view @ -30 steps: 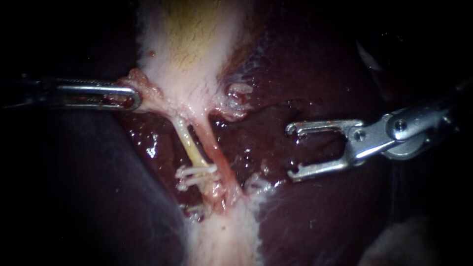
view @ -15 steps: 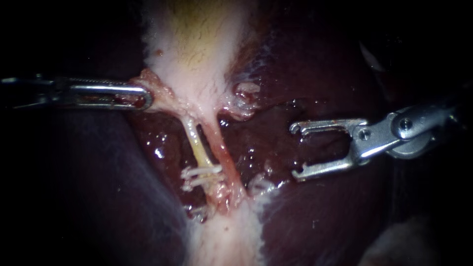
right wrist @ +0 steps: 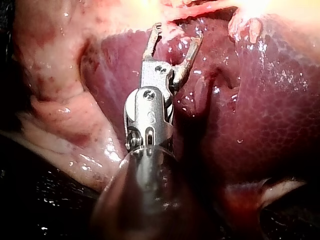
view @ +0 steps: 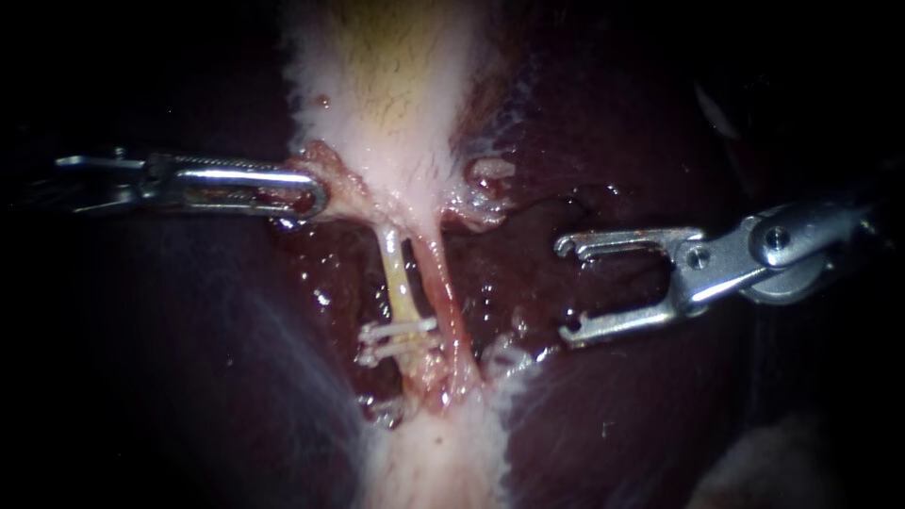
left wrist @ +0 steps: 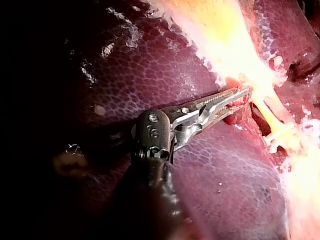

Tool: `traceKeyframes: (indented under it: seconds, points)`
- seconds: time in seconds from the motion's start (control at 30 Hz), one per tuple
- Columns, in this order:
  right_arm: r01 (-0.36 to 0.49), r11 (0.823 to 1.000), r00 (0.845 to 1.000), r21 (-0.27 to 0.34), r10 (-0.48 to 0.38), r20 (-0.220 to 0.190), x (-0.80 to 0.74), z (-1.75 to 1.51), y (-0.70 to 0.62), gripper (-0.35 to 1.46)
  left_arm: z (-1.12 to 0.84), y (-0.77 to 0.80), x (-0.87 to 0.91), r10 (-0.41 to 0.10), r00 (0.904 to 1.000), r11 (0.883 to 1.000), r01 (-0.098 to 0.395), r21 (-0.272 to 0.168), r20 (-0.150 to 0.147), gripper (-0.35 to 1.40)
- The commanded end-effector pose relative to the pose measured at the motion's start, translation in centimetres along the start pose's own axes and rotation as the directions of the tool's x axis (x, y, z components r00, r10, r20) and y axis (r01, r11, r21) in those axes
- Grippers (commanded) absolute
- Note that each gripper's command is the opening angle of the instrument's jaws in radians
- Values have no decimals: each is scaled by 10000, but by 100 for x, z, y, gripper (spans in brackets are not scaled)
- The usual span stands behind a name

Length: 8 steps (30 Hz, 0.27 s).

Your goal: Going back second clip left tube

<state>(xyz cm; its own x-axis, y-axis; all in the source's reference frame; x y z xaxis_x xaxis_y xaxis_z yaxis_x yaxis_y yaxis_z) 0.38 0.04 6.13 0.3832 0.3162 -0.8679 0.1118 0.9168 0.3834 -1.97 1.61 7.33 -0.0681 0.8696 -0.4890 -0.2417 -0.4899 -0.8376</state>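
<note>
Dark maroon wet liver (view: 613,396) underneath. R slim steel instrument (view: 564,287): jaws wide open, empty. Pale yellow left tube (view: 398,287) w/ white clips (view: 401,339) lies straight ahead of its tips, well apart, axis crosswise. L steel instrument (view: 311,193) is nearer, clamped on pink tissue (view: 339,184).

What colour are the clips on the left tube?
White: the thin clips crossing the pale yellow tube; endoscope view.

L instrument (view: 314,195) grips gallbladder (view: 396,104) edge; R instrument (view: 568,288) end effector spread, empty, apart from clips (view: 396,339) on left tube (view: 400,283).
</note>
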Motion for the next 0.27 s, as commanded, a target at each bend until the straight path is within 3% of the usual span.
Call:
traceKeyframes:
  seconds: [0.03,0.27]
  points:
    - [-1,10000,10000,0,1,-2,0,0,0,50,0,0,0,-3,10000,10000,3,8,2,-35]
    - [-10,10000,10000,-2,10,-3,1,0,0,50,0,0,0,-3,10000,10000,3,8,2,-35]
